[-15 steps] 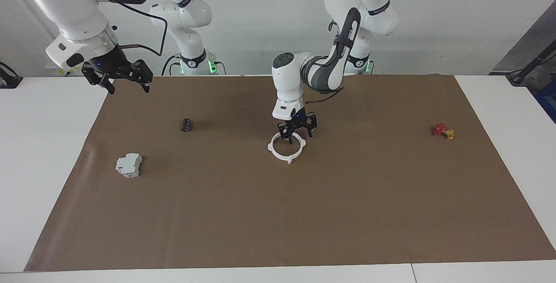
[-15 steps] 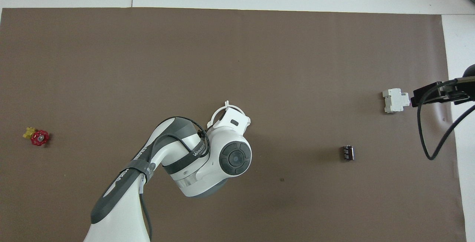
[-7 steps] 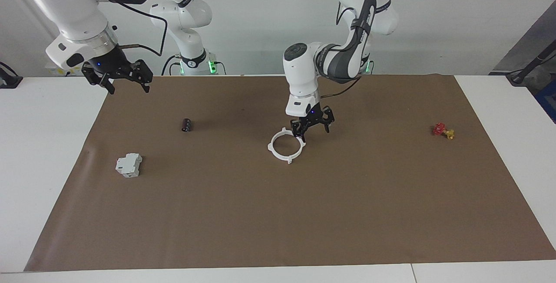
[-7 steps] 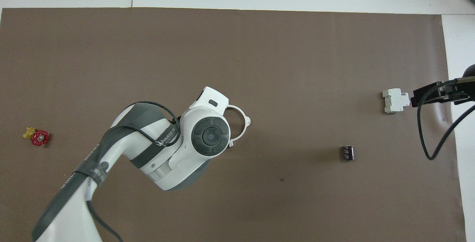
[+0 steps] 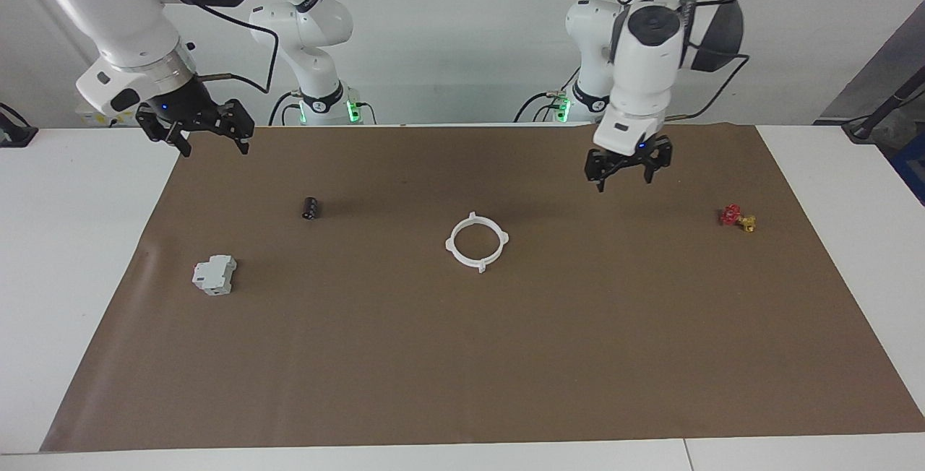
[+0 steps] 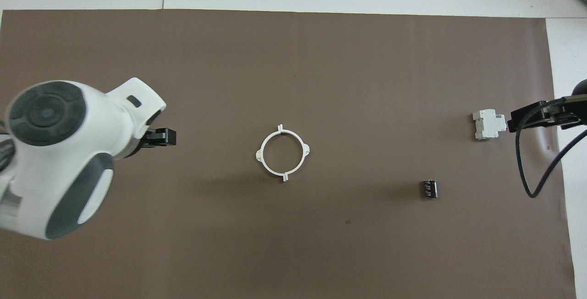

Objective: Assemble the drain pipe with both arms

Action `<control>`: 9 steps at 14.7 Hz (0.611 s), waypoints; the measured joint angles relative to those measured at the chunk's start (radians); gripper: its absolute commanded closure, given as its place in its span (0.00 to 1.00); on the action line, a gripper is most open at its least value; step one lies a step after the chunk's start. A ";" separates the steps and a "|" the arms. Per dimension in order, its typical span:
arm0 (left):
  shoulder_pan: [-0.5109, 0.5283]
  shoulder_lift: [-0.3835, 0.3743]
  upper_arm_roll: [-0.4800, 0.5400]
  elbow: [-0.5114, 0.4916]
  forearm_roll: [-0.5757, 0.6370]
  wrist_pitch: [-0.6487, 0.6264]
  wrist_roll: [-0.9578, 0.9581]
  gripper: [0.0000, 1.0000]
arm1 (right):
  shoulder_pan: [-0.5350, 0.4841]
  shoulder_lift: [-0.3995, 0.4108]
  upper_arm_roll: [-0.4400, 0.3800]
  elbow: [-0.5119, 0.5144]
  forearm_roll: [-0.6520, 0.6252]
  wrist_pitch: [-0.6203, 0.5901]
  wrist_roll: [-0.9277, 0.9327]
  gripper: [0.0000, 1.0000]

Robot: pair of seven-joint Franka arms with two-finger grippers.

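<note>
Mid-mat, drain pipe [image 5: 477, 242] lies as one closed ring; left gripper [image 5: 626, 167] and right gripper [image 5: 196, 131] open, empty — assembly looks complete.

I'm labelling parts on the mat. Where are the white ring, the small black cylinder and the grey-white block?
white ring [image 5: 498, 238], facing view, on its rim.
small black cylinder [image 5: 311, 208], facing view, on its body.
grey-white block [image 5: 214, 274], facing view, on its top face.

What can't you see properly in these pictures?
- Red and yellow valve: hidden in the overhead view under the left arm.
- Right end effector: cut off by the overhead view's edge.
- White ring: seam between its halves too small, both views.
- Black cylinder: markings too small.
</note>
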 measured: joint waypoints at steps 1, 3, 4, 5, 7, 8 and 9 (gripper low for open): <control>0.064 -0.023 0.002 -0.001 -0.012 -0.027 0.109 0.00 | 0.000 0.000 0.000 0.000 0.000 0.000 0.000 0.00; 0.177 -0.049 0.006 -0.004 -0.037 -0.051 0.284 0.00 | 0.000 0.000 0.000 0.000 0.000 0.000 0.000 0.00; 0.217 -0.053 0.008 -0.006 -0.048 -0.054 0.342 0.00 | 0.000 0.000 0.000 0.000 0.000 0.000 0.000 0.00; 0.245 -0.053 0.008 -0.007 -0.052 -0.055 0.380 0.00 | 0.000 0.000 0.000 0.000 0.000 0.000 0.000 0.00; 0.267 -0.053 0.007 -0.009 -0.055 -0.055 0.411 0.00 | 0.000 0.000 0.000 0.000 0.000 0.000 0.000 0.00; 0.267 -0.053 0.004 -0.010 -0.058 -0.055 0.411 0.00 | 0.000 0.000 0.000 0.000 0.000 0.000 0.000 0.00; 0.267 -0.053 -0.002 -0.011 -0.061 -0.055 0.409 0.00 | 0.000 0.000 0.000 0.000 0.000 0.000 0.000 0.00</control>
